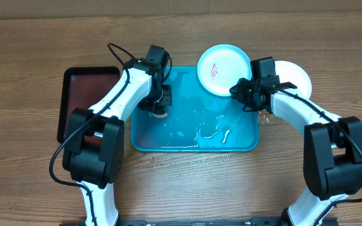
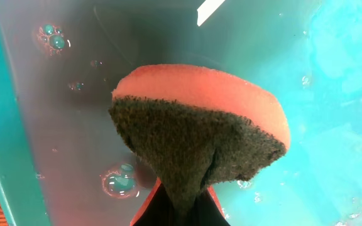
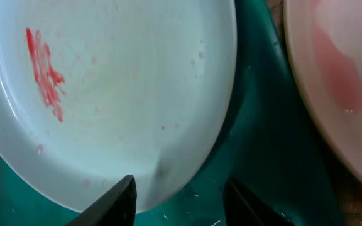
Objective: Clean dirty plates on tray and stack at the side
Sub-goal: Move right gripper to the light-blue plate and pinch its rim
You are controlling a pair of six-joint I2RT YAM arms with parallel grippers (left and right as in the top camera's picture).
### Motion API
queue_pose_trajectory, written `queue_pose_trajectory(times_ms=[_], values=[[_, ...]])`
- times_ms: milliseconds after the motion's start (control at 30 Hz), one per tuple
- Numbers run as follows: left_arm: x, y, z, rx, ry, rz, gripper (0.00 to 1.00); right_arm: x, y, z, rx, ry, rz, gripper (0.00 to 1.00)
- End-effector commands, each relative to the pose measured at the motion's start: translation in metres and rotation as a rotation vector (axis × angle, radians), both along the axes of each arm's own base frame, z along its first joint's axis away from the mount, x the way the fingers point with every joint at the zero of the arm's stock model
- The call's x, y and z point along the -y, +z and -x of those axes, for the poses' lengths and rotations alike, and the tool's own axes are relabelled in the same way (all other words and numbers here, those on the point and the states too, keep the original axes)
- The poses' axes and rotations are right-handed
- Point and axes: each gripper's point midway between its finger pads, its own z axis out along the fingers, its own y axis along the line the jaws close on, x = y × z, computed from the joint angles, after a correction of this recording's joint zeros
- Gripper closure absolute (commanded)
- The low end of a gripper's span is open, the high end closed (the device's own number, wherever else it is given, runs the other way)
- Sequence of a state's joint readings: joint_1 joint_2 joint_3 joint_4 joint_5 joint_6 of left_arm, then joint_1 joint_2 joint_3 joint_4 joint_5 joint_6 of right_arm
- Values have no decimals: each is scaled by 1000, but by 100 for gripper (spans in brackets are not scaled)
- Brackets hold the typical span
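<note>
Notably: coarse sponge (image 2: pixel 193 135) over wet glossy tray (image 2: pixel 332 94); round plate (image 3: pixel 118 94) red-smeared.

Turquoise tray (image 1: pixel 148 135), red-smeared pale cyan plate (image 1: pixel 224 69), white plate (image 1: pixel 295 78), orange sponge (image 2: pixel 200 125) with dark scouring face.

No text, label, brand or number could be read; the large turquoise-blue rectangular plastic tray (image 1: pixel 149 135) and round pale cyan plastic plate (image 1: pixel 228 66) bore no lettering.

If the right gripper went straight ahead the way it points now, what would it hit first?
Likely the near rim of the pale cyan plate, just ahead of the open right gripper; depth is hard to judge.
</note>
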State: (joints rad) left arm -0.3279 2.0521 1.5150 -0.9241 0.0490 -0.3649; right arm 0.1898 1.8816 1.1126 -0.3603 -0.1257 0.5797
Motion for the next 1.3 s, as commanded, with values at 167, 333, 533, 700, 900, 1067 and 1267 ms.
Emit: queue_pose_trajectory(times_ms=[167, 333, 533, 700, 900, 1067, 1267], values=[[2, -3, 1, -1, 3, -6, 96, 4, 4, -9, 34, -20, 24, 61], [1, -3, 1, -1, 3, -7, 96, 4, -12, -6, -3, -19, 30, 67], [1, -3, 1, -2, 3, -7, 96, 1, -26, 6, -65, -3, 28, 79], [1, -3, 1, -1, 3, -7, 96, -17, -25, 20, -121, 82, -59, 90], [1, -3, 1, -1, 3, -6, 96, -38, -18, 56, -252, 245, -155, 91], [2, -3, 0, 4, 3, -5, 96, -45, -22, 88, -342, 355, -130, 83], [3, -2, -2, 13, 3, -1, 96, -31, -28, 68, -240, 406, 48, 62]])
